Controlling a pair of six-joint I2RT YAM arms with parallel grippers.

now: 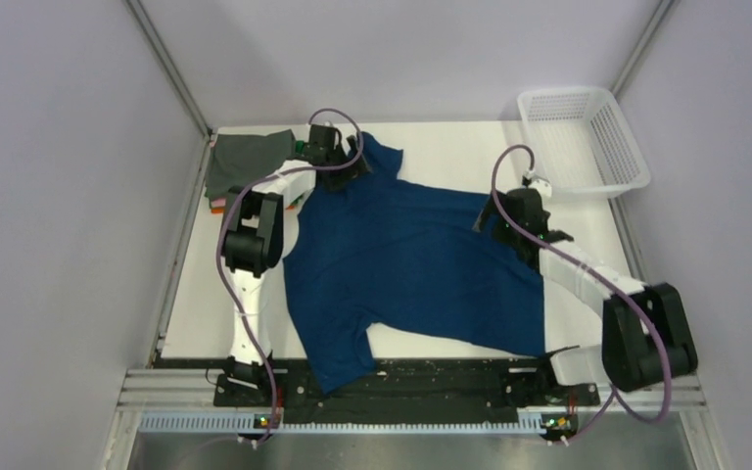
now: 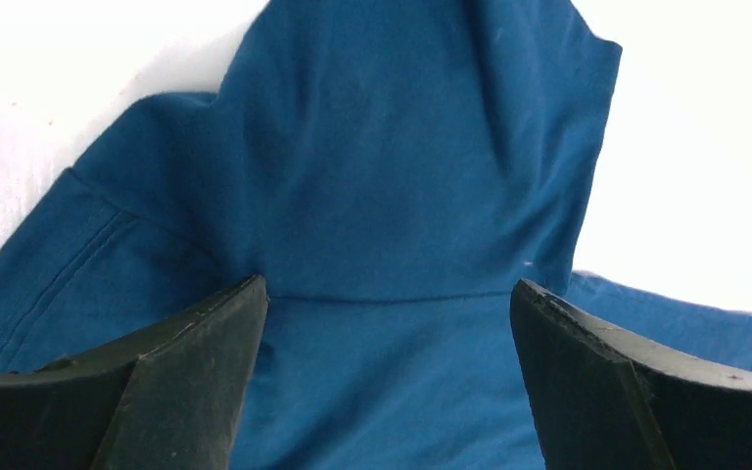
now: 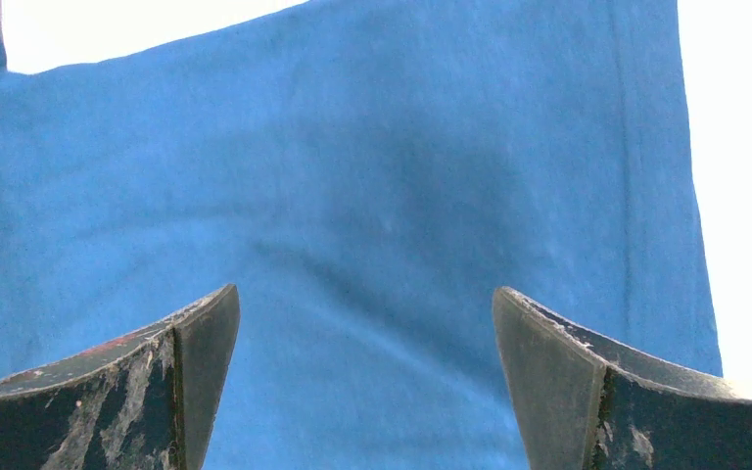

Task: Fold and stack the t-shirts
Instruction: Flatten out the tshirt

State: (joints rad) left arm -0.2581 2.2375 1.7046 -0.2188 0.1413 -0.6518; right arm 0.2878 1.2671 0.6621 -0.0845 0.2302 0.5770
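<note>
Blue t-shirt [image 1: 411, 264] lies flat on the bench [image 1: 450, 147]. Both spread: left end effector [image 2: 387, 294] over far-left sleeve [image 2: 411, 147], right end effector [image 3: 364, 299] over right hem [image 3: 661, 196]. Risk: single-layer pinch or uneven lift skews the fold.

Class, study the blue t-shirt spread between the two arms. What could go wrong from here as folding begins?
1. A sleeve of the blue t-shirt hangs over the table at its near edge; it may snag on the rail.
2. The left gripper, open, sits close to the folded grey shirt; a sweep could disturb it.
3. Cloth under it is rumpled, so a pinch may fold crookedly.
</note>
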